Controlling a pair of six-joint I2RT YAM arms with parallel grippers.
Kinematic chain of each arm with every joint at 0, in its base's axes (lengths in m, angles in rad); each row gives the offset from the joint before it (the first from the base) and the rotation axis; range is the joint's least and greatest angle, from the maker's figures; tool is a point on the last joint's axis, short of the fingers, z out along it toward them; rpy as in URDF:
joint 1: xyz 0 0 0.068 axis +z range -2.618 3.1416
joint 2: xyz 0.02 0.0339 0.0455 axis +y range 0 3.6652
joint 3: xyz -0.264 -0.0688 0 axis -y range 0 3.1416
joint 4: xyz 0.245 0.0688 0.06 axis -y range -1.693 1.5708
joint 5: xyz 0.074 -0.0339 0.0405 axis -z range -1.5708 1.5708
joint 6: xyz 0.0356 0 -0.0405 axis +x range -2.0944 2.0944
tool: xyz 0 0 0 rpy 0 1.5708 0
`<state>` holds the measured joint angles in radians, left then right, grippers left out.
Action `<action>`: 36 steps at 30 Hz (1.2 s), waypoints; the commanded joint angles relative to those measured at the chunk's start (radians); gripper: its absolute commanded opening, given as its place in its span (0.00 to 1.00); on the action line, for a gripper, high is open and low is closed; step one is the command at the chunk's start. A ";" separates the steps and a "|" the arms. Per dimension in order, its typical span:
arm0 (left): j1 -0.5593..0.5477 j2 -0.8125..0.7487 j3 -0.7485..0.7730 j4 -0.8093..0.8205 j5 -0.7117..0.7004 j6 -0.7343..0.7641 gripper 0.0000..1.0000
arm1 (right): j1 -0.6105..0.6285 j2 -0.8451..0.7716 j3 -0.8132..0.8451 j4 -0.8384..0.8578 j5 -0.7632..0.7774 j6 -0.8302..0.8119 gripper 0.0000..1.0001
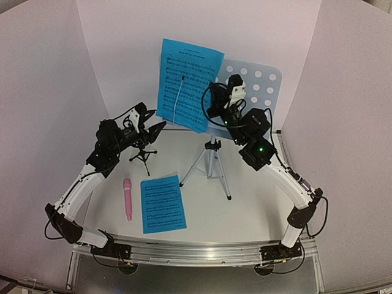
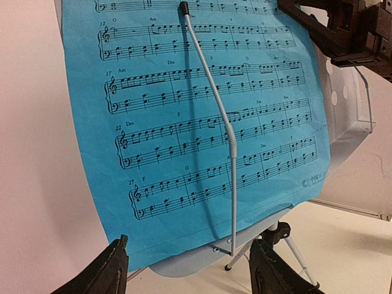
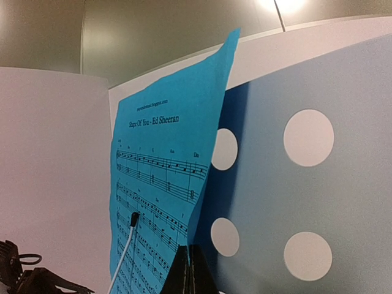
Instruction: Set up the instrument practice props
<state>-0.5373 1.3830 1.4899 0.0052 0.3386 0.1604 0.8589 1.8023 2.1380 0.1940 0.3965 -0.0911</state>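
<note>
The pale-blue perforated music-stand desk stands on silver tripod legs at the back of the table, tilted toward the arms. The right arm reaches up and forward over the legs. Its right claw is clenched, with its tips at the right edge of the blue sheet-music page that leans on the desk's left half. Whether it pinches the paper I cannot tell. The left arm bends in from the left, wrist level. Its left claw is released, spread wide and holding nothing, aimed at that page's lower edge. 1 thin grey wire retainer lies across the page. A 2nd sheet-music page lies flat on the table near the front, the pink stick microphone just beside it on the left. The small black tripod mic mount stands upright under the left claw.
</note>
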 commanded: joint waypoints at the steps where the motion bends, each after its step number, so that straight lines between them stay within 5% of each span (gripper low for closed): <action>1: 0.002 -0.030 0.000 0.038 0.012 0.013 0.67 | -0.005 -0.047 0.016 0.028 0.028 -0.034 0.00; 36: 0.002 -0.033 -0.010 0.040 0.013 0.013 0.68 | -0.006 -0.043 0.080 -0.080 0.004 -0.157 0.00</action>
<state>-0.5373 1.3805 1.4765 0.0105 0.3397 0.1608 0.8589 1.8023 2.1811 0.1128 0.3878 -0.2225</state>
